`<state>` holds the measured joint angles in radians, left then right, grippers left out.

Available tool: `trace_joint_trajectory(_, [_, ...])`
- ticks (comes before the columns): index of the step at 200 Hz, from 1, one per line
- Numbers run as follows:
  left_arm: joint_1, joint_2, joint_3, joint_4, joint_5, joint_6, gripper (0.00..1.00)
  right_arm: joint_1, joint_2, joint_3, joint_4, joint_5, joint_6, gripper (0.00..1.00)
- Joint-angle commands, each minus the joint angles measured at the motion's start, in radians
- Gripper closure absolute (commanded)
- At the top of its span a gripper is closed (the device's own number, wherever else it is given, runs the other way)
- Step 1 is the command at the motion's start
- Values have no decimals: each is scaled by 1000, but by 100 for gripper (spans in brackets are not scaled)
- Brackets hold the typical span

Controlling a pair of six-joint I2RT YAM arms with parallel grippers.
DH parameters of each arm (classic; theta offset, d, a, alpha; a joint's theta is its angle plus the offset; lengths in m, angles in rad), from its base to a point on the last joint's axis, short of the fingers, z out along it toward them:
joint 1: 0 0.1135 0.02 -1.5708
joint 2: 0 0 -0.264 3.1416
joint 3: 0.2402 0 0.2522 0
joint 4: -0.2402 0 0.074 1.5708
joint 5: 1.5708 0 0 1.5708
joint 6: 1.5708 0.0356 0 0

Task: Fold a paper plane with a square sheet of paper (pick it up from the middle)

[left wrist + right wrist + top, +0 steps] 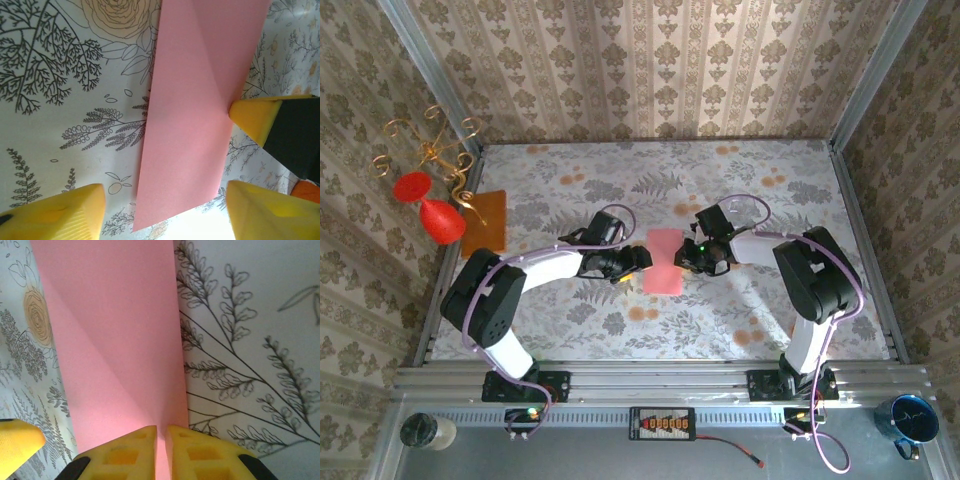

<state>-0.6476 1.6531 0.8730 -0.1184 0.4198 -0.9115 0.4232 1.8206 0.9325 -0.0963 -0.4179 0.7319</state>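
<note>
Where the floral table (770, 300) fills mid-frame in the top view, the pink sheet (665, 262) lies at its centre, folded to a narrow strip with a diagonal crease. Left gripper (638, 262) sits at the strip's left edge, fingers wide apart, straddling one end. Right gripper (161, 442) sits at the right edge, fingers pinched on the sheet's margin.

You have a plain salmon-pink square sheet of paper (664, 262), a white table (790, 190) printed with grey ferns and pale orange blossoms, yellow fingers (65, 215), a darker orange sheet (485, 222) and beige damask walls (650, 70).
</note>
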Motion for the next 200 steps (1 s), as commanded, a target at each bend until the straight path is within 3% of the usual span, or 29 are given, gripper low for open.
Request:
trace_joint_trajectory(1, [-3,-2,-15,8,-4,-9,42,2,59,9,-30,4,-31,84])
trace_joint_trajectory(47, [-10,-13,-70,35,-25,-48,58,4,63,24,-51,13,-50,84])
trace_joint_trajectory(127, [-37,-12,-106,64,-20,-76,68,4,65,17,-43,11,-45,84])
trace_joint_trajectory(200, [-44,24,-88,83,17,-67,69,5,71,18,-42,11,-40,84])
